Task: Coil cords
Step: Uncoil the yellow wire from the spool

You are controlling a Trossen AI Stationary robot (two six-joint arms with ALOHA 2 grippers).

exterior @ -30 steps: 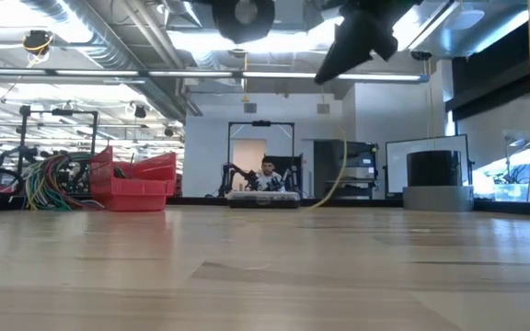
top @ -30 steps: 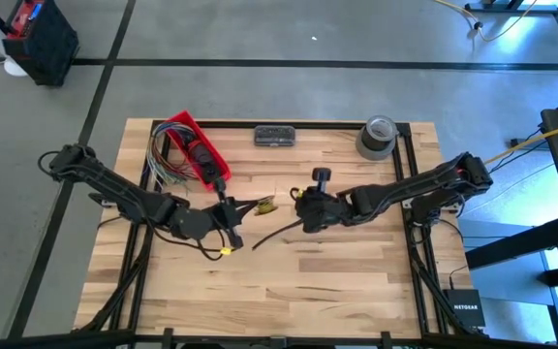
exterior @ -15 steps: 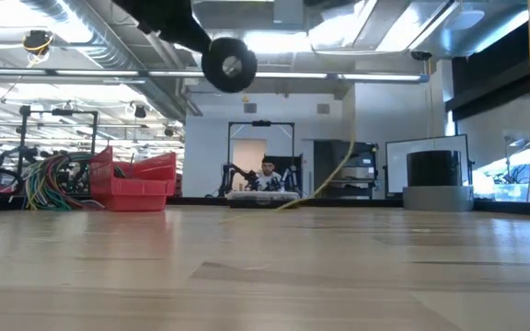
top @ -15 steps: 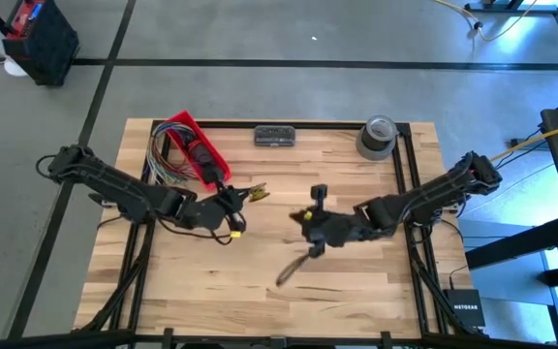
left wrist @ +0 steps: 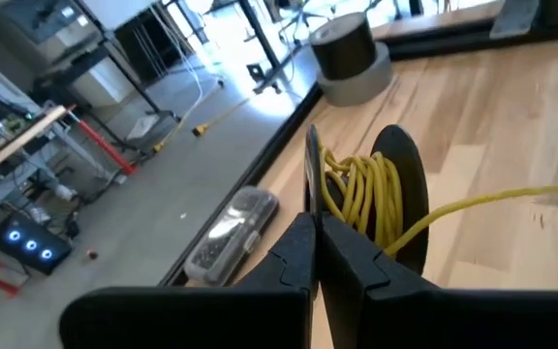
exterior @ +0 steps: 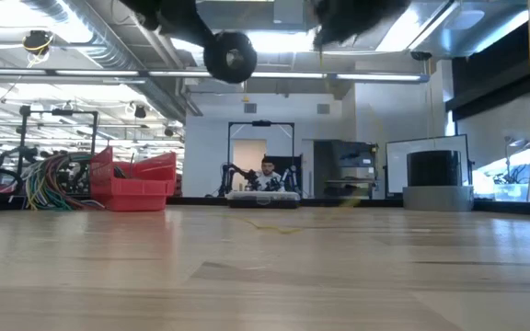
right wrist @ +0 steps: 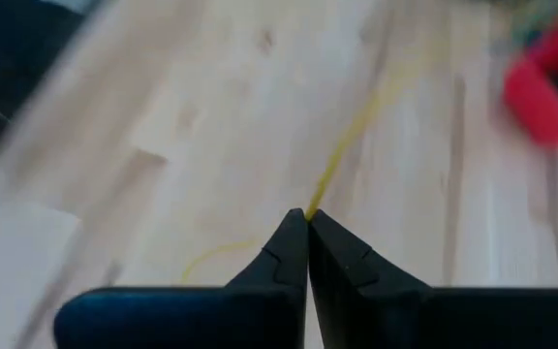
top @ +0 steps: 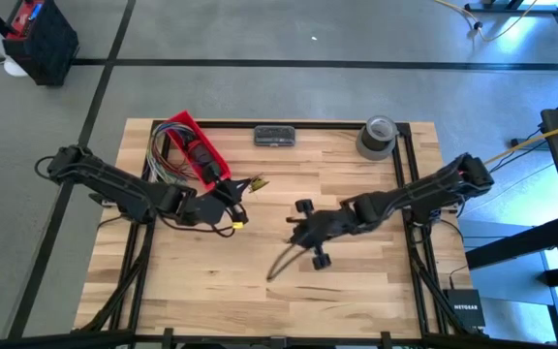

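Mid-winding, by my read. Left gripper, at table's nine o'clock, fingers pinched on a black spool wrapped in yellow cord. Right gripper, near centre, clamps the cord's running strand. Next: another wrap, tension kept.

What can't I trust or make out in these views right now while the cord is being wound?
- Cord run between the two grippers: too thin for the high view; blurred in the right wrist view.
- Left gripper: in the left wrist view it clamps the black spool; the contact point is hidden behind the fingers.
- Right gripper: in the low view both arms are cut off by the top edge.
- Red bin: a blurred smear in the right wrist view.
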